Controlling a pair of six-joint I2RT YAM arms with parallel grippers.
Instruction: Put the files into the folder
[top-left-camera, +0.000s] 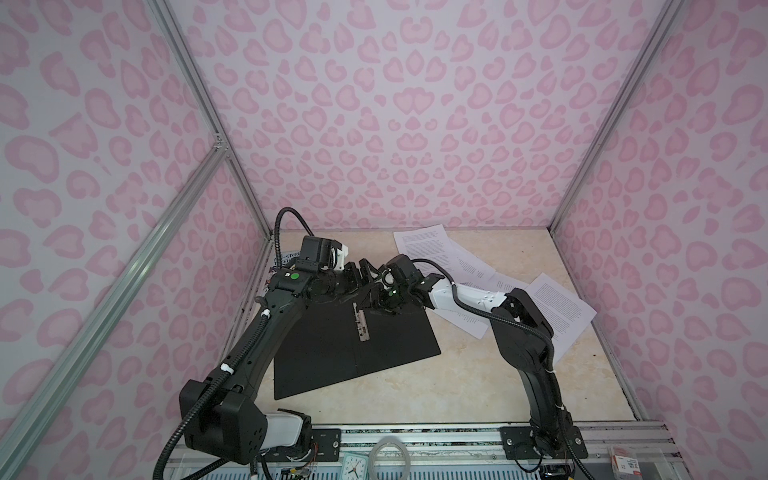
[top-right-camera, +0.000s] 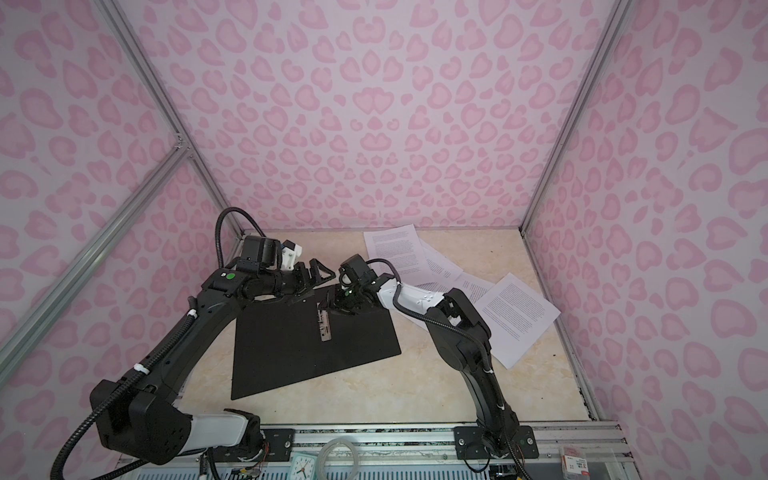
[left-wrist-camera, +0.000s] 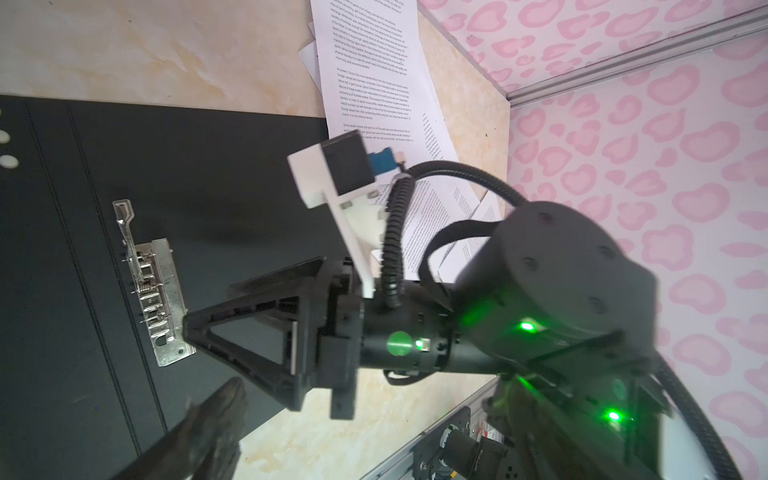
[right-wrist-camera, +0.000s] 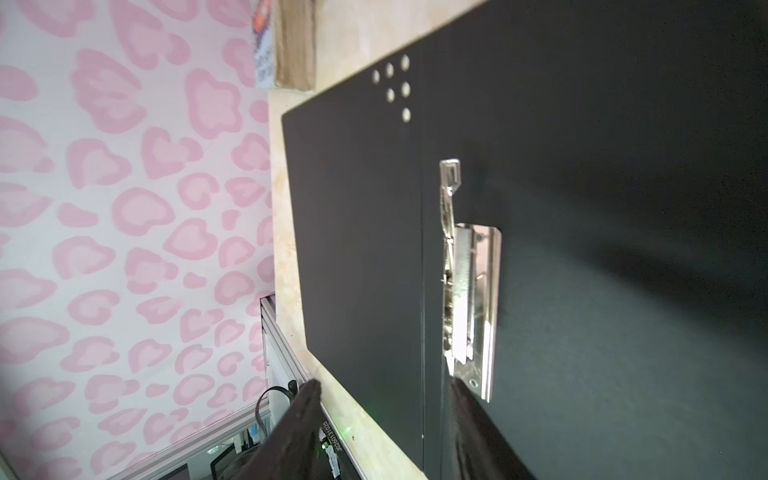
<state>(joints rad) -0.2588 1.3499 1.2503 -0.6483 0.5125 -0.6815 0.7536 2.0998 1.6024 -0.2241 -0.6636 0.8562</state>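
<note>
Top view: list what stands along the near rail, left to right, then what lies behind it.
Along it: left arm's base → small clock → white ring → right arm's base → small box with a red label. Behind them: folder → files.

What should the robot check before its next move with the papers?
1. Folder open and flat, black side up: ok.
2. Clip lifted for paper: cannot tell.
3. Files in folder: not ok, scattered on the table beside it.
4. Left gripper open, empty: ok.
5. Right gripper open, empty, at the clip's end: ok.
</note>
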